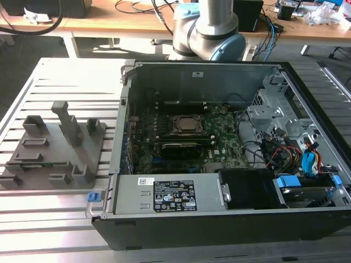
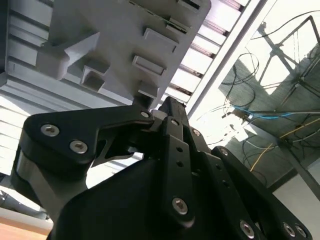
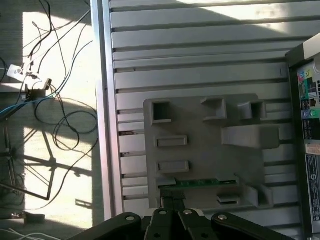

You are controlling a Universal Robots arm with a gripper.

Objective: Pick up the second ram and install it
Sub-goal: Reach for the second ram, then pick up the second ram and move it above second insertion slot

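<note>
Second ram (image 3: 197,183) is lying in a slot along one edge of the grey holder (image 3: 200,125). Its long axis runs along that edge, roughly sideways across the exterior view. Raised holder blocks (image 3: 252,192) crowd one end. The gripper (image 3: 173,202) looks pinched closed and empty, hanging near the stick's other end. The open PC case (image 1: 192,68) is well apart, on the exterior view's right of the slatted table (image 1: 60,82).

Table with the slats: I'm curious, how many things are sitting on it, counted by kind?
Open computer case: 1
Grey holder plate: 1
Green ram stick, lying in the holder plate: 1
Total: 3
</note>
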